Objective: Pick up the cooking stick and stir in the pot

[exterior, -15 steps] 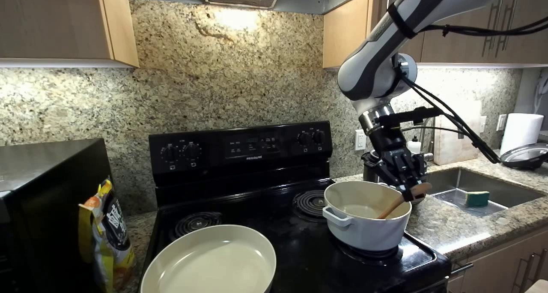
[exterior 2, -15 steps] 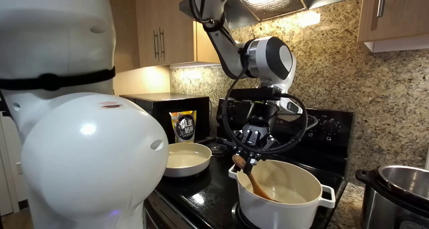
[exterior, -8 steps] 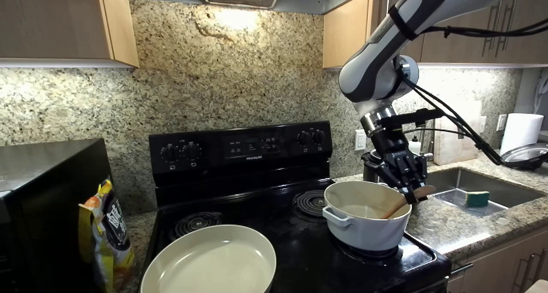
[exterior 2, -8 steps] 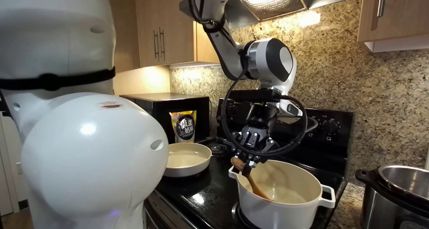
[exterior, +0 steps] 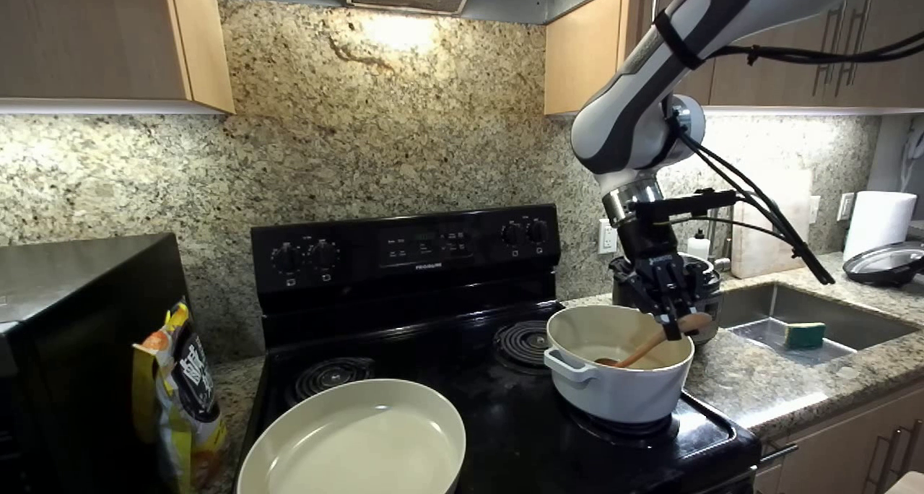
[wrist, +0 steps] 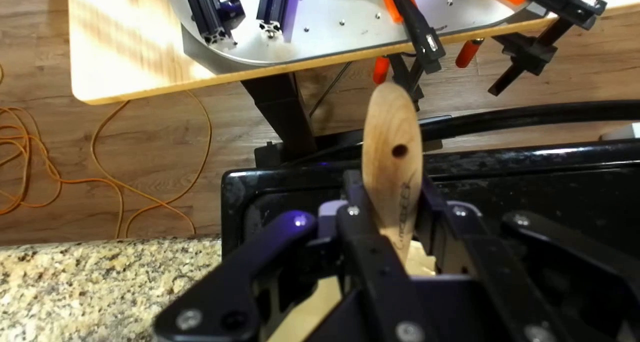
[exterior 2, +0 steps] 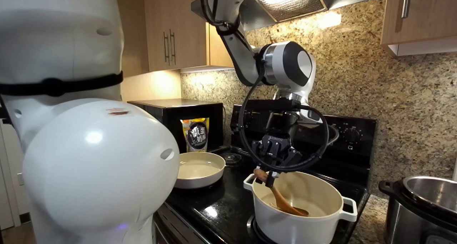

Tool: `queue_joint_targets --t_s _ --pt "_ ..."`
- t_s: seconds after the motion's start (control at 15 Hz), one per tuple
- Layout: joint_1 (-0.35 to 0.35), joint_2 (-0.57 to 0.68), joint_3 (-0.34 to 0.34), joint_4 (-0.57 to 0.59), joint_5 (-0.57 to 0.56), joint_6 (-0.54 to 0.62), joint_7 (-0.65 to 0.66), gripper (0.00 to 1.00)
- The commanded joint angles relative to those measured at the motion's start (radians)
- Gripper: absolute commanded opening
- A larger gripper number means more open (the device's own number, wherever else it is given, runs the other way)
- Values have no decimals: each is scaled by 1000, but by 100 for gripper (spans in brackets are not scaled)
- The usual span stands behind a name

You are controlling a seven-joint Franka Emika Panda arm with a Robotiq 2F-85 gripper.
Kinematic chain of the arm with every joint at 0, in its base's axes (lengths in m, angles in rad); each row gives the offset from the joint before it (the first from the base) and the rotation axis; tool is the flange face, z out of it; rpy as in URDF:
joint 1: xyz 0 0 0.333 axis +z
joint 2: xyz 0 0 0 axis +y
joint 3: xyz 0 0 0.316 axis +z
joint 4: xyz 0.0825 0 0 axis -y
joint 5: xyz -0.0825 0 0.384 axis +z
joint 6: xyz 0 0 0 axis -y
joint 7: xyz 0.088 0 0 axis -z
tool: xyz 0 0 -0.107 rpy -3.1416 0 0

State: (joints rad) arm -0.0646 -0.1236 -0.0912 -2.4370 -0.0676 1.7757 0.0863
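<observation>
The wooden cooking stick [exterior: 646,347] slants into the white pot [exterior: 621,393] on the stove's front burner. Its lower end is inside the pot, and its handle end rises past the rim. It also slants inside the pot [exterior 2: 289,231] in an exterior view, where the stick [exterior 2: 282,201] shows its darker wide end. My gripper [exterior: 673,329] is shut on the handle, just above the pot's rim. In the wrist view the stick's handle [wrist: 392,147], with a small hole, stands between the fingers of my gripper [wrist: 391,184]. The stick's lower part is hidden there.
A large shallow pale pan [exterior: 354,443] stands on the stove at the left. A steel pot [exterior 2: 407,215] stands on the counter beside the stove. A snack bag [exterior: 184,400] leans by the black microwave [exterior: 94,321]. A sink with a sponge [exterior: 805,334] lies at the right.
My gripper and the stick have shifted over the pot, leftward in an exterior view. The stick's lower end has moved leftward along the pot's front rim in that view, showing more of it.
</observation>
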Motion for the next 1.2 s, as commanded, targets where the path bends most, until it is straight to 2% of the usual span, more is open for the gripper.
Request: queue_joint_targets --t_s 0.0,0.53,0.8,1.13 --pt "-2 4 10 -6 23 55 3 8" --pt "-25 24 -5 1 -25 122 57 8" --pt "-37 0 -10 -18 -53 108 61 8" --pt "-18 -11 4 -37 -29 59 23 8"
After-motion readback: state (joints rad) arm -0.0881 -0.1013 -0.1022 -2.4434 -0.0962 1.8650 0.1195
